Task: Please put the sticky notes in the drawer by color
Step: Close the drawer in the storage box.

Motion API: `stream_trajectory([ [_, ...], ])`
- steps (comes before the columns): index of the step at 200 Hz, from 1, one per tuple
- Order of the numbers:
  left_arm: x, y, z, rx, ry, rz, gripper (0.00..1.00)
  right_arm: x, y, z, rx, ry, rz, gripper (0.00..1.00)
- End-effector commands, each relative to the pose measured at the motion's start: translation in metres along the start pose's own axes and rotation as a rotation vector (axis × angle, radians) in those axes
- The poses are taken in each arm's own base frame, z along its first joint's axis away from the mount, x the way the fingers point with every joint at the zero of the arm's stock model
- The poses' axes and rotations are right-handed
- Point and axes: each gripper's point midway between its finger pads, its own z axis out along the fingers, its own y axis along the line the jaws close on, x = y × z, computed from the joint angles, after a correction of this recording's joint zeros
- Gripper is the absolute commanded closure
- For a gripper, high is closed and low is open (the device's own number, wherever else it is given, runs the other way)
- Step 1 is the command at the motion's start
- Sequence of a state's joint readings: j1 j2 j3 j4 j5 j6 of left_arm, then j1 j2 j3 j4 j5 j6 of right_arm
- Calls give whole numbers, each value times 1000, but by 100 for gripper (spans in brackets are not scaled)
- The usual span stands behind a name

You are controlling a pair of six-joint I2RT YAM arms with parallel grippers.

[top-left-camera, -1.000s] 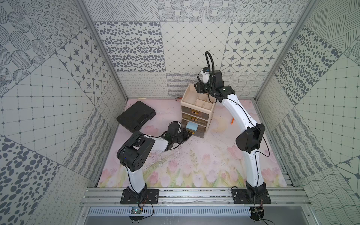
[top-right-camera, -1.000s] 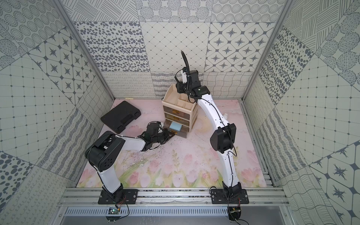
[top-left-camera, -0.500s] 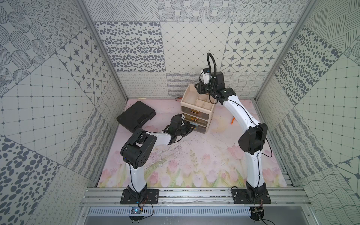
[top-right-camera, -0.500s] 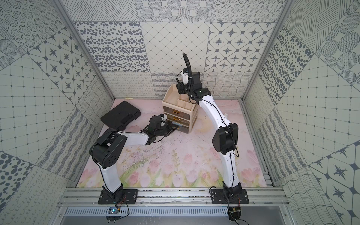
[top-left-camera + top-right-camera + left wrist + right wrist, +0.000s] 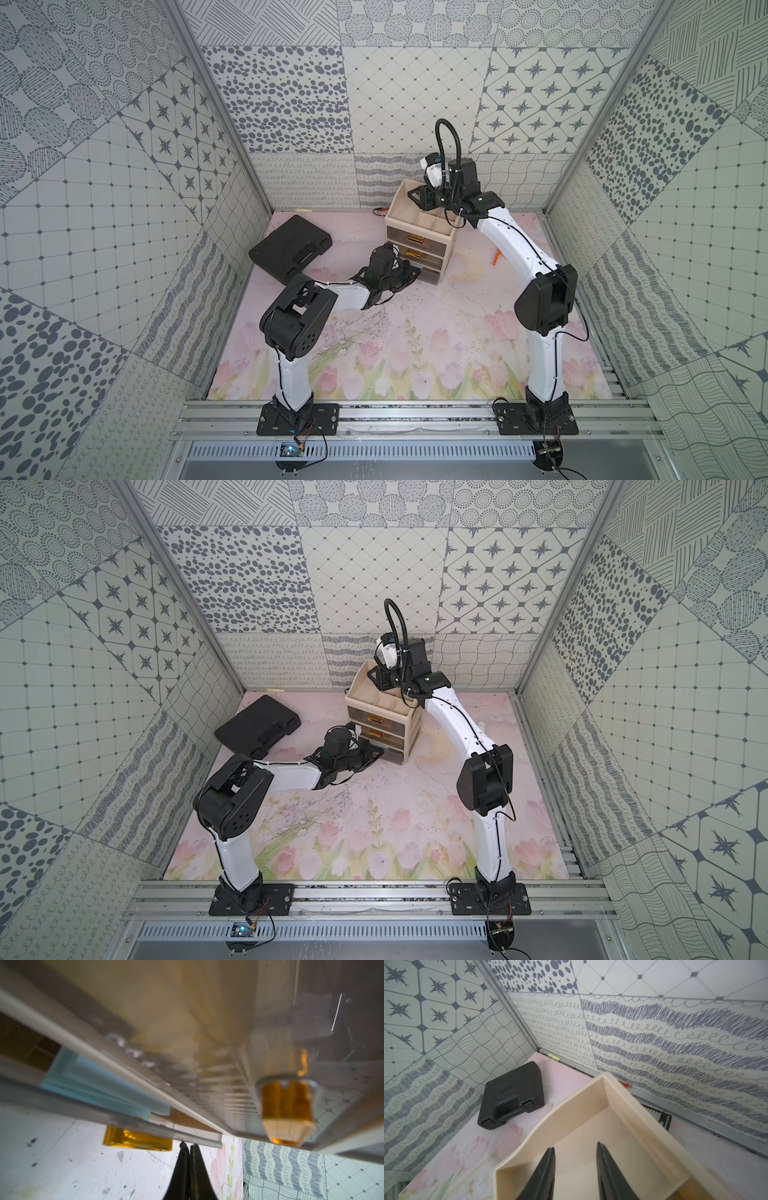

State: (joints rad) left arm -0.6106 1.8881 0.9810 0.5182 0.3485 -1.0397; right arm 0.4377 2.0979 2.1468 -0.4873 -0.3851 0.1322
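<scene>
Black moulded plastic, matt and round-cornered, forms the flat carrying case (image 5: 291, 251) lying at the far left of the pale pink floral mat (image 5: 415, 340), close to the side wall and well apart from everything else. A small pale yellow scrap (image 5: 554, 1057) sits at the foot of the back wall behind it. Next along, the left gripper (image 5: 188, 1145) reaches low across the mat with its slim black fingers pressed together and nothing between them, their tips touching the front rim of the lowest drawer (image 5: 124, 1121). That drawer belongs to the cream plastic desktop cabinet (image 5: 432, 249) — a glossy shell with three translucent grey fronts ribbed in fine lines, each carrying a shiny gold handle (image 5: 286, 1105). In the left wrist view the lowest drawer stands a little way out. Through the gap, light blue sticky notes (image 5: 99, 1084) show as a flat stack of smooth paper inside it. What the two upper drawers hold cannot be told. On top, the divided tray (image 5: 571, 1105) has smooth, curved cream walls. The right gripper (image 5: 575, 1148) hangs at a rear compartment of it, fingers apart and holding nothing. Right of the cabinet a small orange thing (image 5: 496, 259) lies on the mat beside the right arm — too small to identify.
</scene>
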Motion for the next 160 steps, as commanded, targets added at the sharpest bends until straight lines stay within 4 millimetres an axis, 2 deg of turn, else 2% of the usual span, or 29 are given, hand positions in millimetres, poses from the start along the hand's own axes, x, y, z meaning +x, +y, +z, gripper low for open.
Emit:
stream_trajectory([
  [1, 7, -6, 1, -9, -14, 54, 100, 66, 2, 12, -42, 212, 81, 65],
  [19, 14, -9, -8, -8, -25, 48, 100, 69, -3, 12, -20, 223, 80, 64],
  [40, 14, -13, -30, -12, -60, 26, 100, 68, -10, 10, 21, 220, 72, 61],
  [60, 9, -17, -56, -25, -105, 24, 100, 58, -21, 4, 70, 193, 73, 62],
  [79, 7, -9, -71, -109, -102, 3, 100, 50, -30, -2, 88, 175, 94, 64],
  [105, 8, 12, -75, -191, -77, -11, 100, 50, -37, -3, 100, 189, 105, 63],
  [143, -13, 48, -75, -245, -120, -72, 100, 59, -33, -1, 73, 207, 114, 64],
  [160, -22, 52, -68, -211, -128, -75, 100, 60, -32, -2, 67, 202, 112, 64],
])
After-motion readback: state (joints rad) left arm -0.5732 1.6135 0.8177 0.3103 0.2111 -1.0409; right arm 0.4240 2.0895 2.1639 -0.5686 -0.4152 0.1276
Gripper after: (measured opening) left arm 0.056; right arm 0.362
